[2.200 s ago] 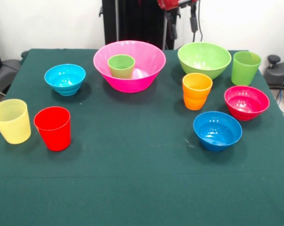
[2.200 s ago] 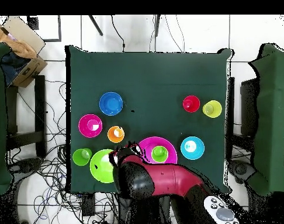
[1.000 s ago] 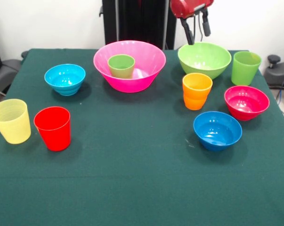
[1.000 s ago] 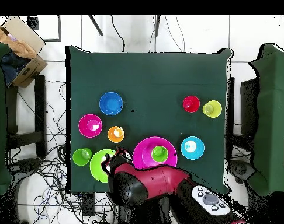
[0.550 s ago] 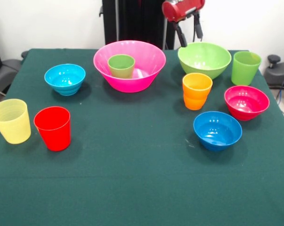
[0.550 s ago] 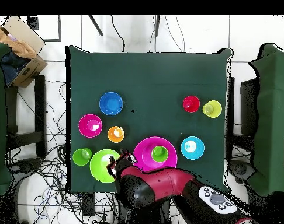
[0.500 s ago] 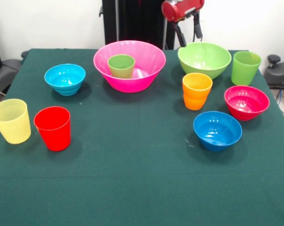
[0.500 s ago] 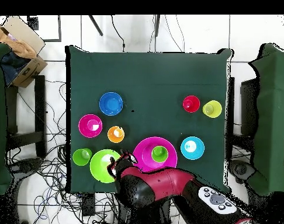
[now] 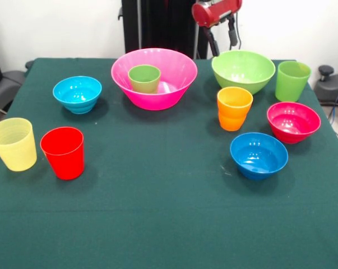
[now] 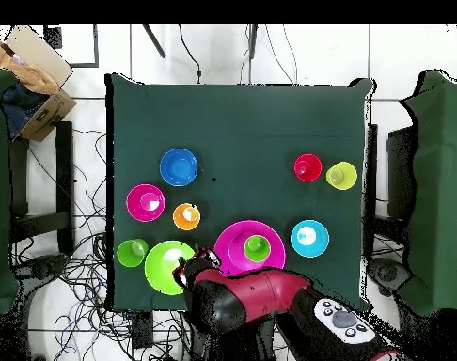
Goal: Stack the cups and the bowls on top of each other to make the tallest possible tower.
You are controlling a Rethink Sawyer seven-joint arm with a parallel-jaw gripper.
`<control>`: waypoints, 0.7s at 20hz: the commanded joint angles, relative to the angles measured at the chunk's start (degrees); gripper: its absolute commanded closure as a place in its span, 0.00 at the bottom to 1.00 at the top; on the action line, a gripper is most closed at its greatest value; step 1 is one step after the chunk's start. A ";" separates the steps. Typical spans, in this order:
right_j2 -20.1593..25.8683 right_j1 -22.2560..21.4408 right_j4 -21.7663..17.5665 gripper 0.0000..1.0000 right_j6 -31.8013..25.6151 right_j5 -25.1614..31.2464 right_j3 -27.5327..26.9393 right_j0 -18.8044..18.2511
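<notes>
Green cloth, matte and smooth, covers the table (image 9: 157, 224) in the front view. The gripper (image 9: 221, 40) hangs at the far edge, its two thin black fingers (image 9: 212, 43) apart and holding nothing, just behind the rim of the lime green bowl (image 9: 243, 70). This bowl is round and wide, of glossy plastic. Beside it the large pink bowl (image 9: 174, 84) has faint ribs on its wall, and the small green cup (image 9: 144, 78) stands upright inside it. The taller lime green cup (image 9: 292, 80), orange cup (image 9: 234, 108), magenta bowl (image 9: 293, 121) and darker blue bowl (image 9: 259, 154) stand on one side; the light blue bowl (image 9: 77, 94), red cup (image 9: 63, 152) and the slightly see-through pale yellow cup (image 9: 13, 143) on the other.

From overhead every piece is a circle. The rounded red and black arm (image 10: 256, 301) reaches between the lime green bowl (image 10: 162, 268) and the pink bowl (image 10: 232, 240). The gripper (image 10: 197, 260) is at the lime bowl's edge.
</notes>
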 commanded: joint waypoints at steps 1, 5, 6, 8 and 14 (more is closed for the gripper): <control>-4.39 1.86 -5.24 0.00 4.66 1.51 -5.46 3.86; -7.38 4.34 -6.74 0.00 5.22 -1.35 -7.42 5.78; -7.92 4.96 -7.17 0.00 5.29 -1.97 -7.88 6.08; -8.64 5.96 -8.11 0.00 5.26 -2.58 -8.76 6.28; -9.28 8.25 -10.25 0.00 5.71 -4.40 -10.57 6.22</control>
